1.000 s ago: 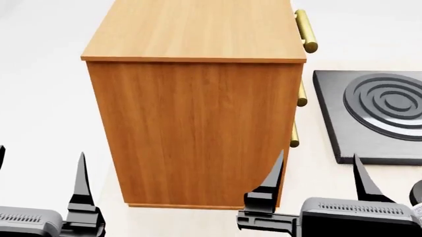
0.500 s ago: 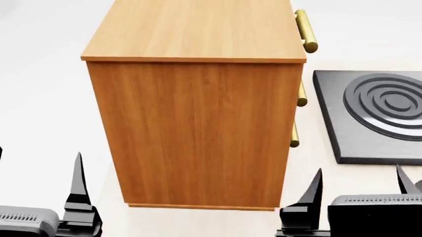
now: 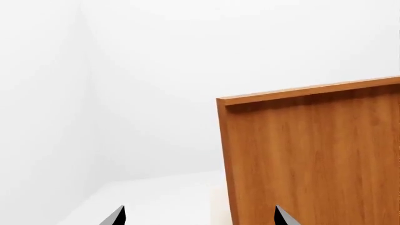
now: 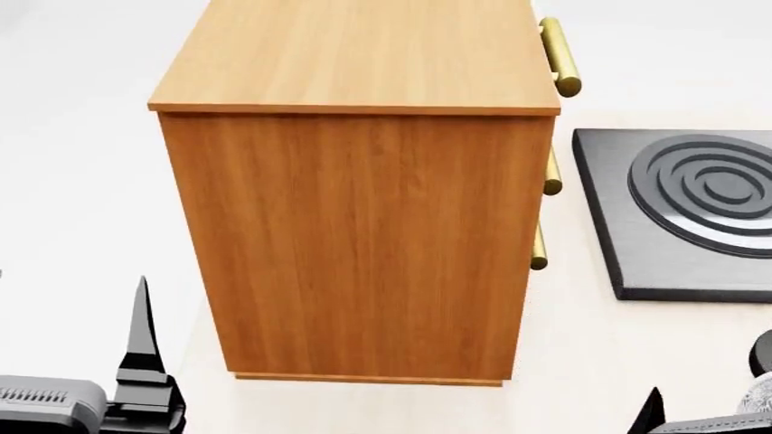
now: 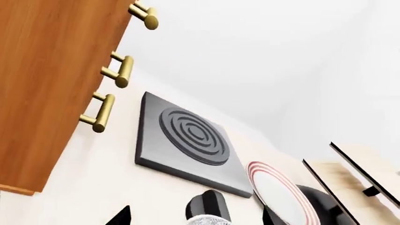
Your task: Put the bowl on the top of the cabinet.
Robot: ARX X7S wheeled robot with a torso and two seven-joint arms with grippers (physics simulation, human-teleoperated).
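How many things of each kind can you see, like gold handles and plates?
Cabinet: 1
Gold handles: 3
Dark square pad with rings: 1
Red-rimmed plate: 1
Bowl: 1
Robot grippers: 2, left gripper, right gripper
Total: 9

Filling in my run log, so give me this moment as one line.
stage: approach | cabinet: top bare | bowl: partly visible | left gripper: open, empty | right gripper: open, empty, near plate

Simulated kitchen-like set: dark square hob (image 4: 690,212) with concentric rings, red-rimmed plate (image 5: 279,195), wooden cabinet (image 4: 356,190) with brass handles (image 5: 100,113), blank white surroundings.
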